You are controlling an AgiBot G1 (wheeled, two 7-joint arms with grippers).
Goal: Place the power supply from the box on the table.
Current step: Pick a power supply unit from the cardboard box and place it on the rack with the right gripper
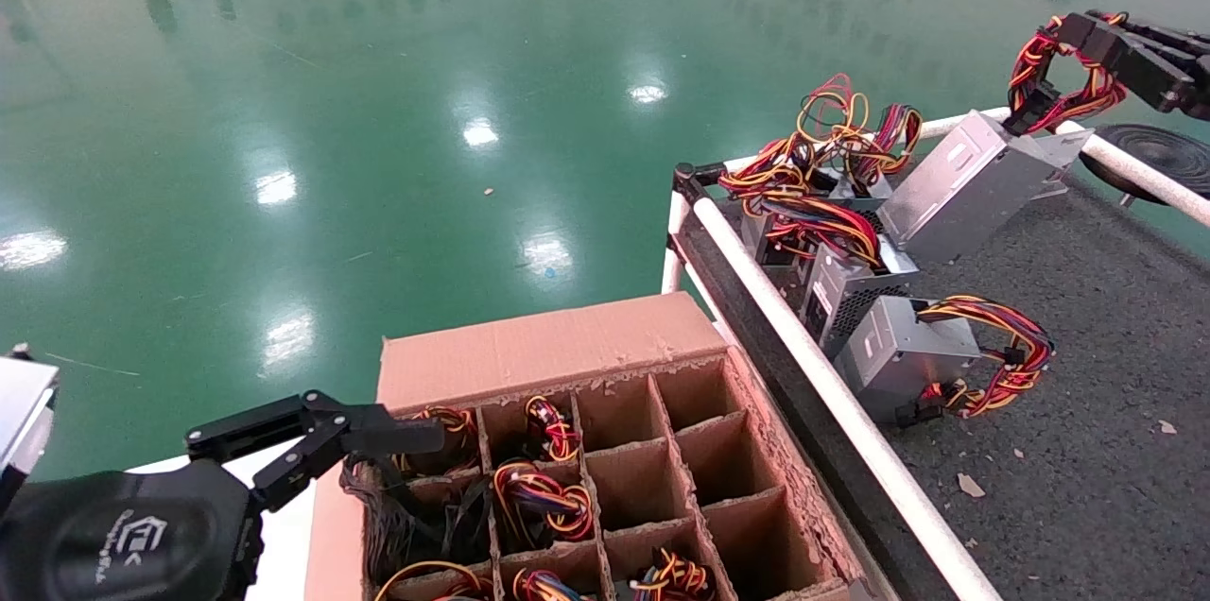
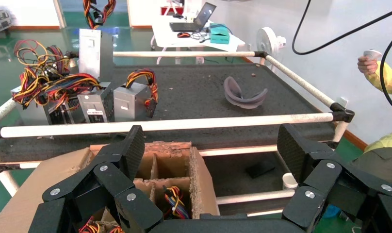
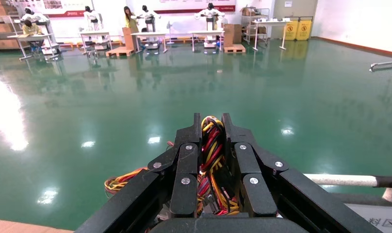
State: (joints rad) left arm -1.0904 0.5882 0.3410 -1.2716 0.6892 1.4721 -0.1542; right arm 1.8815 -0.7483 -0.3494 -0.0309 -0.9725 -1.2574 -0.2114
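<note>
I've got the right gripper [image 1: 1087,53] at the far right, above the table's far rail, clamped on the wire bundle [image 3: 212,145] of the power supply [image 1: 974,180]; the right wrist view shows both fingers [image 3: 187,160] closed tight on the red, yellow and black loom. The case hangs tilted, its lower end at or on the table [image 1: 1087,327] beside the other supplies [image 1: 851,270] already set down; can't tell if it bears weight there. Handling call: metal case looks stiff and fairly heavy, wires are soft and flex, so it will likely swing and could slip through the grip. The loom is the practical hold; the smooth case sides look too wide and slick. Left gripper [image 1: 378,445] hovers wide open, holding nothing, over the far-left corner of the box [image 1: 558,346], where more units sit in the grid cells. Writing: a white logo with small text on the left arm housing [image 1: 132,535], unreadable; a white label on one supply [image 2: 94,116], also unreadable.
</note>
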